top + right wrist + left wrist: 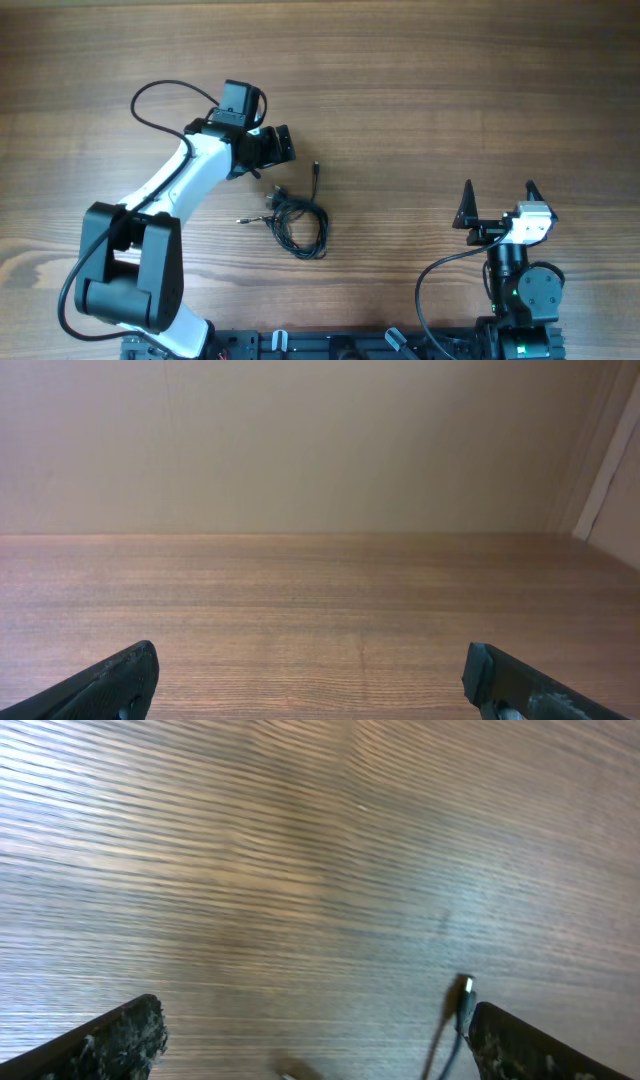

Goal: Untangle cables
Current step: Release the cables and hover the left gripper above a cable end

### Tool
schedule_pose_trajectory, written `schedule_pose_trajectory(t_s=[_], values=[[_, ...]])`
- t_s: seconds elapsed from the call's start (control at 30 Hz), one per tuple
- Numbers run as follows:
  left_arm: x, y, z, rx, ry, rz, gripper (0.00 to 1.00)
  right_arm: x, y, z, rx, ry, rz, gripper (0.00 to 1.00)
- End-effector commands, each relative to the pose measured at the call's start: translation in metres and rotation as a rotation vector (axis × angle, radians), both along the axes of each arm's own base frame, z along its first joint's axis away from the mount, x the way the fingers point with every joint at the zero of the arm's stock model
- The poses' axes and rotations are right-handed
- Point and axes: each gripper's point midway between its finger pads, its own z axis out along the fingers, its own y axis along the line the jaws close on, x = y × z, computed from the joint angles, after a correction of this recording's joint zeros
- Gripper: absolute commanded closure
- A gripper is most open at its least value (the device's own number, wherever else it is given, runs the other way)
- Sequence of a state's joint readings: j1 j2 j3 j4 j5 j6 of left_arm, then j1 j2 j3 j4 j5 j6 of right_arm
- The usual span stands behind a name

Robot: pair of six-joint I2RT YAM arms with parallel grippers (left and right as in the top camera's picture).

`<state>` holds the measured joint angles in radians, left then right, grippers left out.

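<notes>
The table is warm mid-brown wood with fine darker grain streaks running across the overhead frame, and the wall filling the upper half of the right wrist view is plain pale beige. The cables, just below the overhead frame's centre, are black, one plug at the lower right of the left wrist view tipped whitish-silver. The left arm, at the overhead's left, is white along its long link and black elsewhere; the right arm, lower right, is black with a pale grey block.
</notes>
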<state>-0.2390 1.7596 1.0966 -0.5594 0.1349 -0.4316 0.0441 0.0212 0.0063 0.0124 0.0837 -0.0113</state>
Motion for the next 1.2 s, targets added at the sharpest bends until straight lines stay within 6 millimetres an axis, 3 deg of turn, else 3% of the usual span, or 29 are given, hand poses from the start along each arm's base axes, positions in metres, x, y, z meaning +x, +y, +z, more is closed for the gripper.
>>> schedule_pose_trajectory(t_s=[0.0,0.87,1.17], values=[[0.005,0.017,0.003,0.044,-0.024,0.035,0.0,-0.001,-0.003,0.003,0.015,-0.014,-0.018,0.0],[-0.011,0.021,-0.011,0.067,0.026,0.035,0.0,-0.001,-0.003,0.003,0.015,-0.014,-0.018,0.0],[0.007,0.017,-0.004,0.048,-0.054,0.038,0.0,-0.001,-0.003,0.003,0.014,-0.014,-0.018,0.0]])
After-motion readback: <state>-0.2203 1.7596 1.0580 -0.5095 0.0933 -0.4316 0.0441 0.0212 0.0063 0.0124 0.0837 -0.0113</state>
